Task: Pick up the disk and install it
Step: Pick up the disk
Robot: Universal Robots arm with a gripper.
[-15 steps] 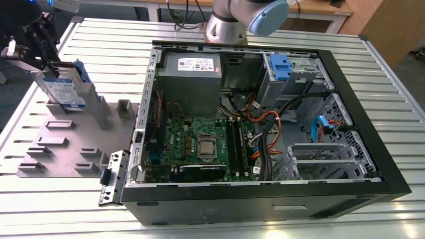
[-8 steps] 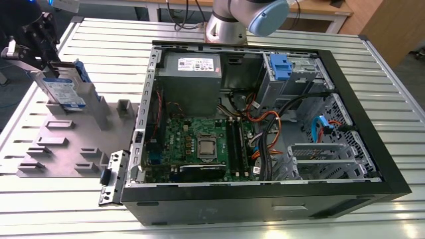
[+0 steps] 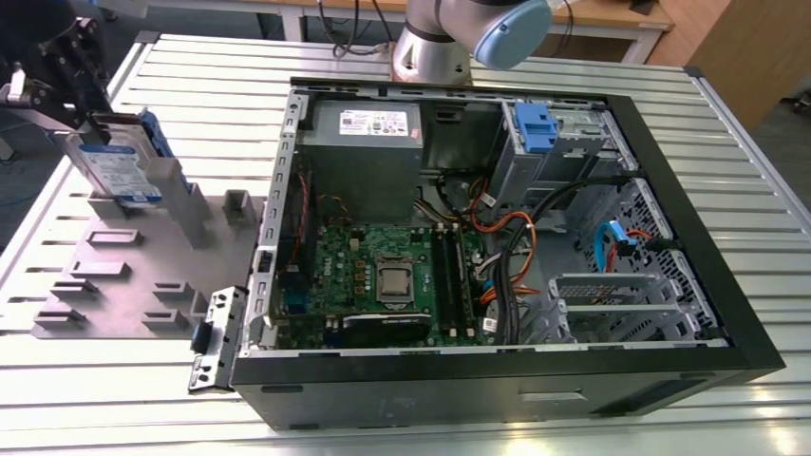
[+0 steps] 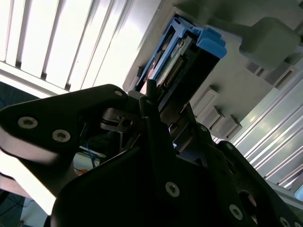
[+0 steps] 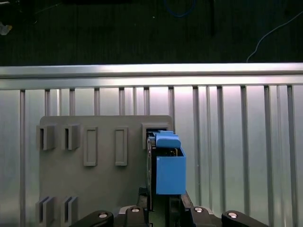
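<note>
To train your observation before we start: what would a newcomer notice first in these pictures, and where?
The open black computer case dominates the middle of the exterior view, its green motherboard and cables exposed. At the exterior view's left, the disk stands upright at a grey fixture plate, with the tool at its top.

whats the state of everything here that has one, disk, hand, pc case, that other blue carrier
disk, upright over the grey plate, gripped at its upper end, not yet in the case
hand, shut on the disk
computer case, lying on its side, side panel off, insides exposed
other blue carrier, seated in the case's drive bay
</note>
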